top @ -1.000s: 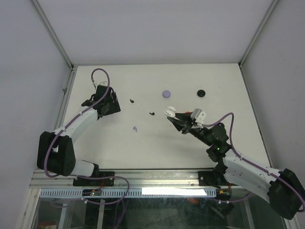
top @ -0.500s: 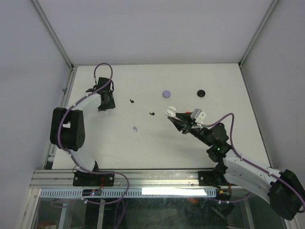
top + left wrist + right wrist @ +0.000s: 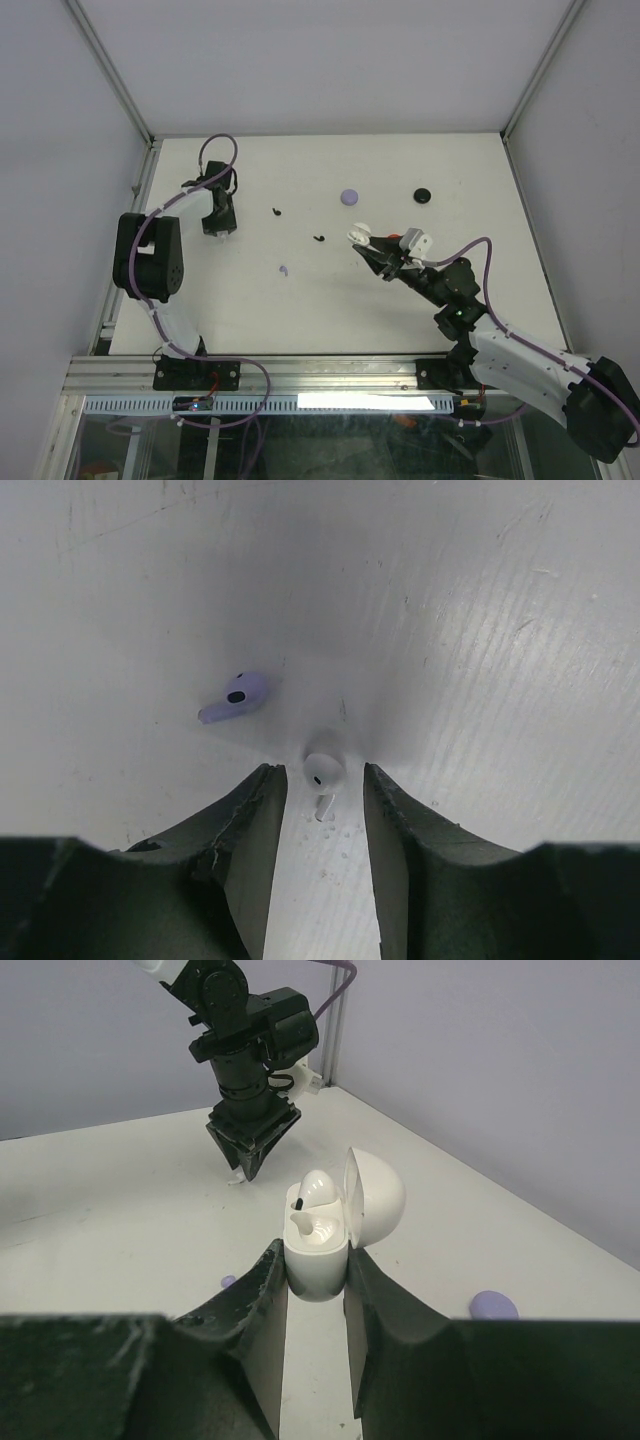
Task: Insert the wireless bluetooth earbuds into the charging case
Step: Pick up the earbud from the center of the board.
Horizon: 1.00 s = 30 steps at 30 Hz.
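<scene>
A white earbud lies on the table just at the tips of my left gripper. Its jaws stand apart on either side and touch nothing. A lilac earbud lies a little to its left. From above, the left gripper points down at the table's left side. My right gripper is shut on the white charging case, held up with its lid open. One white earbud sits in the case. The case shows mid-table in the top view.
Two black earbuds and another lilac earbud lie between the arms. A round lilac case and a round black case sit further back. White walls enclose the table on three sides.
The left arm has folded back and its gripper has come down over the white earbud, jaws narrowing. The right arm with the case has stayed put.
</scene>
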Tool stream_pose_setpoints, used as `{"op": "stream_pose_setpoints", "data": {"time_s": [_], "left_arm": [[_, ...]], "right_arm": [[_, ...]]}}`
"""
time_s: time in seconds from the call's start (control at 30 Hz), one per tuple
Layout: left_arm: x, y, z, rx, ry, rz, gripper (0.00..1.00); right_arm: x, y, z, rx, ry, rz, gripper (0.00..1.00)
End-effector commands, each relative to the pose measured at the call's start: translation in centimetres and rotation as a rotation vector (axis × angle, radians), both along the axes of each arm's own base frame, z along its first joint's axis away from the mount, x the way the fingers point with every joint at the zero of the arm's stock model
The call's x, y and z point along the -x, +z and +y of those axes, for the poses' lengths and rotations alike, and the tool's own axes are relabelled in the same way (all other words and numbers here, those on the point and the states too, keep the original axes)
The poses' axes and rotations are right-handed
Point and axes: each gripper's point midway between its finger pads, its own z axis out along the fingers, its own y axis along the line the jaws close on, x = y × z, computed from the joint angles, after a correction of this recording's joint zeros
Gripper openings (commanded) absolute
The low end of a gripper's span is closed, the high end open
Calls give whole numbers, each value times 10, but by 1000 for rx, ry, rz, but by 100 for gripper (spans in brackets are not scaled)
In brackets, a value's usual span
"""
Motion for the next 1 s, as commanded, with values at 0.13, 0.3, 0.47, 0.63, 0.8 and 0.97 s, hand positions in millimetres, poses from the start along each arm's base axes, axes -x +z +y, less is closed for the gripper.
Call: {"op": "stream_pose_setpoints", "data": {"time_s": [0.13, 0.3, 0.47, 0.63, 0.8, 0.97], "left_arm": [[-15, 7, 1, -5, -32, 2, 35], [-12, 1, -1, 5, -39, 31, 31], [-9, -1, -6, 30, -53, 49, 29], [-5, -7, -14, 75, -66, 75, 22], [-2, -6, -22, 115, -78, 81, 17], [-2, 6, -34, 178, -96, 53, 12]], "right_arm": [[-1, 14, -6, -28, -30, -48, 4], [-1, 14, -7, -27, -34, -50, 4], [0, 16, -7, -30, -35, -54, 4], [0, 16, -8, -29, -38, -54, 4], [0, 17, -9, -28, -39, -54, 4], [-1, 14, -7, -18, -38, -48, 4]]}}
